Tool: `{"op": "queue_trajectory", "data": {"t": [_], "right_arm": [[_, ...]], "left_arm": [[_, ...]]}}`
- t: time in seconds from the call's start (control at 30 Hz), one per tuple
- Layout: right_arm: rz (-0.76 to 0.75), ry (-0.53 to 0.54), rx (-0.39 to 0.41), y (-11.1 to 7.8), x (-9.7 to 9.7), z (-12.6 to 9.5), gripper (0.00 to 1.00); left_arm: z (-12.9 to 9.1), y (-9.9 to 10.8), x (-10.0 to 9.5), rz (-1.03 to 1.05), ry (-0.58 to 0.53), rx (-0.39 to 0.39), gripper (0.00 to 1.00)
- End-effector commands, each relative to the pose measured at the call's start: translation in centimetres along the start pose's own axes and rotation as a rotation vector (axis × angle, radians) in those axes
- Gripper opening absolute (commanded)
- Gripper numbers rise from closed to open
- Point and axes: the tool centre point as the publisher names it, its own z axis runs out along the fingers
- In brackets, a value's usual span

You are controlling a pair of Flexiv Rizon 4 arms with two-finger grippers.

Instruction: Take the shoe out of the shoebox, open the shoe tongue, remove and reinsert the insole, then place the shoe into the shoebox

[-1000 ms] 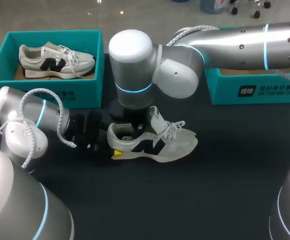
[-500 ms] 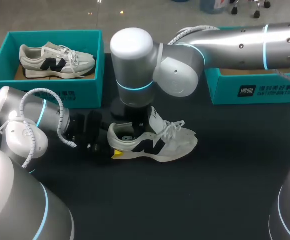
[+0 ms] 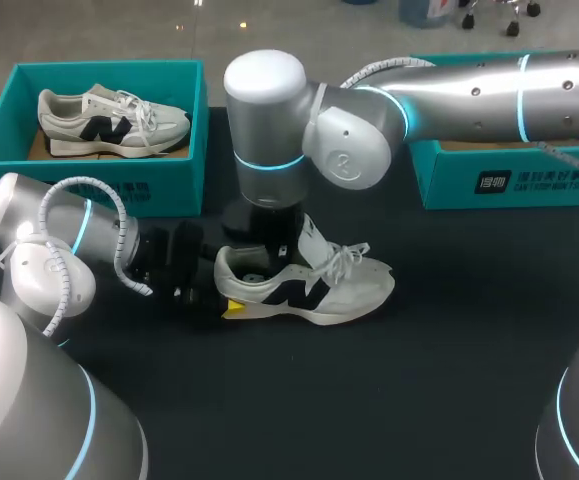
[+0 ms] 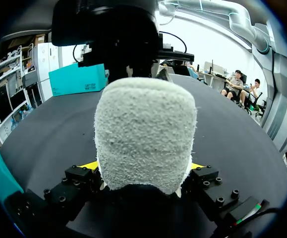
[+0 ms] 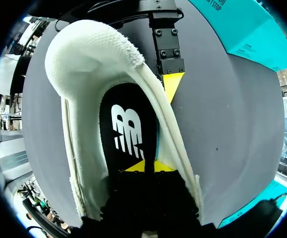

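1. The shoe (image 3: 304, 285) lies on the table (image 3: 429, 390); the left gripper (image 4: 144, 166) clamps its heel from both sides.
2. The right gripper (image 5: 144, 166), jaws closed together, touches the insole (image 5: 126, 131) inside.
3. Risk: a weak pinch lets the insole slip or fold; the shoe may tip.

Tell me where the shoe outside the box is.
In the head view the shoe lies near the middle of the black table, on the robot's side of the teal shoebox holding the other shoe, heel in the left arm's jaws.
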Motion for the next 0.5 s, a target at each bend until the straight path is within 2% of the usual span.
{"op": "queue_trajectory", "data": {"t": [0.03, 0.27, 0.5], "right_arm": [[0.010, 0.003, 0.005, 0.2, 0.4, 0.8, 0.00], [0.035, 0.043, -0.074, -0.4, 0.3, -0.7, 0.00], [0.017, -0.006, -0.102, -0.9, 0.3, -3.7, 0.00]], "left_arm": [[0.1, 0.2, 0.1, 0.001, -0.002, 0.000, 0.00], [0.1, 0.2, 0.1, 0.001, -0.002, 0.000, 0.00], [0.1, 0.2, 0.1, 0.001, -0.002, 0.000, 0.00]]}}
